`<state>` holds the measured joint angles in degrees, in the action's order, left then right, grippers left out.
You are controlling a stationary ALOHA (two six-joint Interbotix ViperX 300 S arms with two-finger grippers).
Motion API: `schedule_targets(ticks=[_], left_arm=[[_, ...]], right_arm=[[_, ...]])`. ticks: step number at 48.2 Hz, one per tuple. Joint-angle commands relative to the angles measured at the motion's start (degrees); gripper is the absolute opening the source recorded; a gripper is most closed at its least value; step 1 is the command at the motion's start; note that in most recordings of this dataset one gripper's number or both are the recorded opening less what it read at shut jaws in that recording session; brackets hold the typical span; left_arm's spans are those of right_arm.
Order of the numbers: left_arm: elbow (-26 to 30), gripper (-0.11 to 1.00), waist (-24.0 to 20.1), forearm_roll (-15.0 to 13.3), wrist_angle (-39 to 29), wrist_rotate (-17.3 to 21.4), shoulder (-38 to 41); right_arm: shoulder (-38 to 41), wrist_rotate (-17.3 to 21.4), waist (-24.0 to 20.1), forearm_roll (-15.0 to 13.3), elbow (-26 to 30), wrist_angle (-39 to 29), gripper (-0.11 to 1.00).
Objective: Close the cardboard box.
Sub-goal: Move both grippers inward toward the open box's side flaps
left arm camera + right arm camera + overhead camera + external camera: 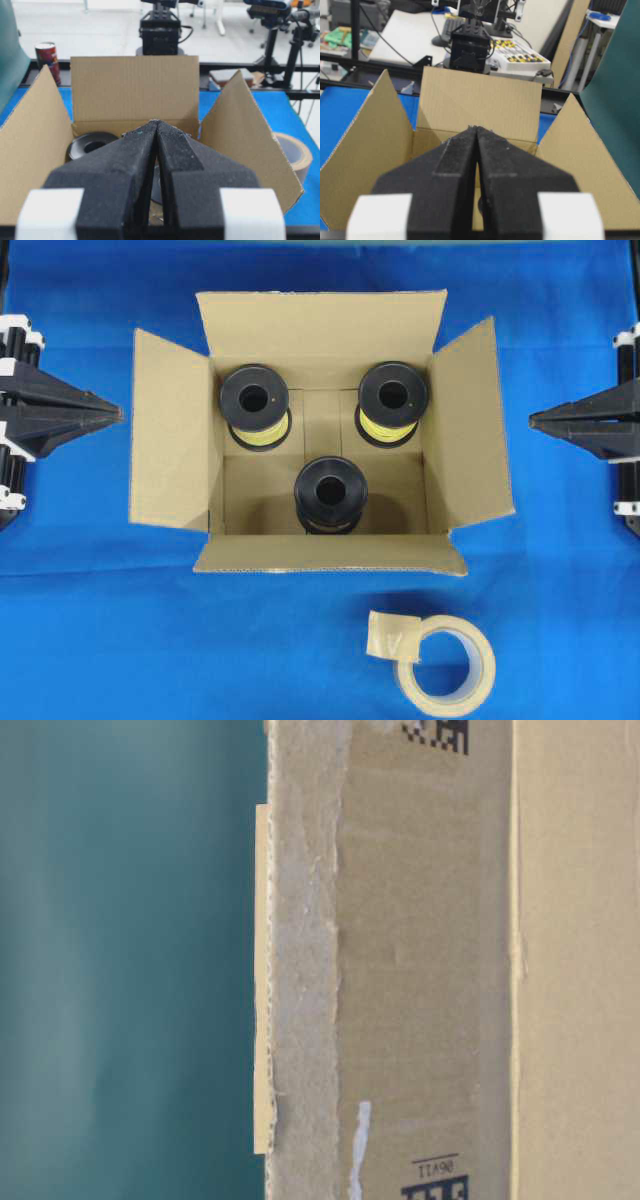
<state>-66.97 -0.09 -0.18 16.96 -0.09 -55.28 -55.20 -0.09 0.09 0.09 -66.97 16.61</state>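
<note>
The cardboard box stands open in the middle of the blue cloth, all four flaps spread outward. Inside it are three black spools, two at the back and one at the front. My left gripper is shut and empty, just left of the box's left flap. My right gripper is shut and empty, just right of the right flap. Each wrist view looks over shut fingertips into the box. The table-level view shows only the box's outer wall up close.
A beige tape roll with a loose end lies on the blue cloth in front of the box, to the right. Blue cloth covers the table all round the box.
</note>
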Motion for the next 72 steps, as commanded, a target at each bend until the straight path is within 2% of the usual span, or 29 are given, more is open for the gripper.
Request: schedule_targets(ticks=[1,8,21,26,29,38,45,54,63,72], left_arm=[[0.4,0.0,0.4,-1.5,-3.3,0.0,-0.6],[0.8,0.0,0.4,-1.6,-12.1,-0.4,-3.2],[2.0,0.0,0.3,-1.6,-35.2,-0.1,-11.1],[0.9,0.0,0.2,-1.6,-39.2,-0.4,-11.3],[-0.4,0.0,0.2,-1.6,-39.8,-0.2,-10.4],[-2.8,0.0,0.2,-1.6,-39.5,-0.1,-5.5],[-3.8,0.0,0.2,-1.7,-36.6,-0.2,-1.9],[-4.0,0.0,0.2,-1.6,-33.6,-0.1,-0.2],[-4.0,0.0,0.2,-1.6,-24.7,-0.4,1.2],[-3.4,0.0,-0.3,-1.6,-13.3,-0.4,6.9]], right_arm=[[0.3,0.4,0.1,0.2,0.9,0.2,0.0],[-1.1,0.5,0.8,1.1,2.9,-10.5,0.0],[-6.5,0.6,1.5,2.2,4.7,-29.4,0.0],[-5.5,0.8,1.6,2.2,4.0,-36.1,0.0],[-4.1,1.5,1.7,2.2,3.3,-37.8,0.0],[1.4,2.5,2.0,2.0,0.2,-36.7,0.0],[5.9,2.5,2.3,2.1,-1.1,-33.7,0.0],[7.5,2.5,2.6,2.0,-1.1,-31.7,0.0],[8.1,3.0,2.8,2.5,-0.7,-25.0,0.0],[11.6,4.0,2.8,2.5,0.8,-17.7,0.0]])
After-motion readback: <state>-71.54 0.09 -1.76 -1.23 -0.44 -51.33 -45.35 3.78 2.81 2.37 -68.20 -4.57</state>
